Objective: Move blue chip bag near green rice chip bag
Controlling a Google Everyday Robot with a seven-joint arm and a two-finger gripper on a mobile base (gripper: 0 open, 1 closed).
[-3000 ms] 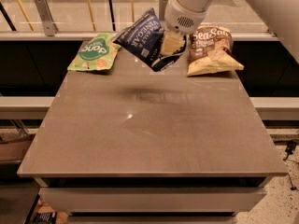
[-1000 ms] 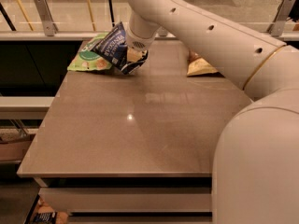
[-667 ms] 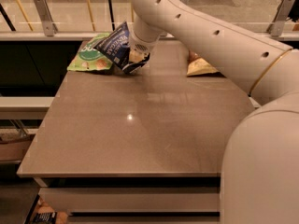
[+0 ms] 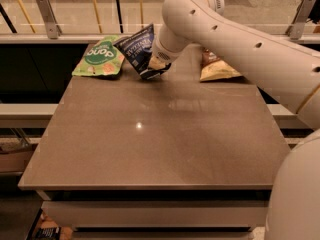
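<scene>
The blue chip bag (image 4: 136,46) is propped up on a tilt at the far edge of the table (image 4: 160,134), just beside the green rice chip bag (image 4: 99,56), which is lying flat at the far left corner; whether the two are actually touching can't really be made out. The blue bag's lower right corner is at the gripper (image 4: 156,68), which is opening to let go of it just above the tabletop. A brown-and-cream bag (image 4: 220,70) is partly hidden behind the arm (image 4: 225,29) over on the right.

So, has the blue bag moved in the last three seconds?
Yes. Held by the claw, the blue bag went left, away from the Sea Salt bag, and is now beside the green bag, which stayed put.
</scene>
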